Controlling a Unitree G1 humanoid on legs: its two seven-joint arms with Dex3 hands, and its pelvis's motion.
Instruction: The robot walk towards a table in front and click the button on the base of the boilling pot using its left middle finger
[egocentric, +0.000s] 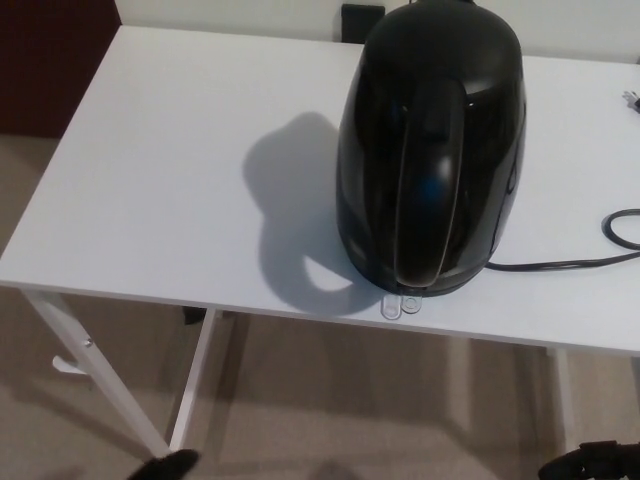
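Observation:
A glossy black boiling pot (430, 150) stands on the white table (160, 190), its handle facing me. Two small pale buttons (399, 305) stick out from its base at the table's front edge. Only a dark tip of my left hand (165, 467) shows at the bottom edge, far below and left of the buttons. A sliver of my right hand (592, 462) shows at the bottom right corner, below the table edge. Neither hand touches anything.
A black power cord (575, 258) runs from the pot's base to the right and loops near the table's right side. White table legs (95, 375) stand below the front edge over beige carpet. A dark object sits at the far table edge.

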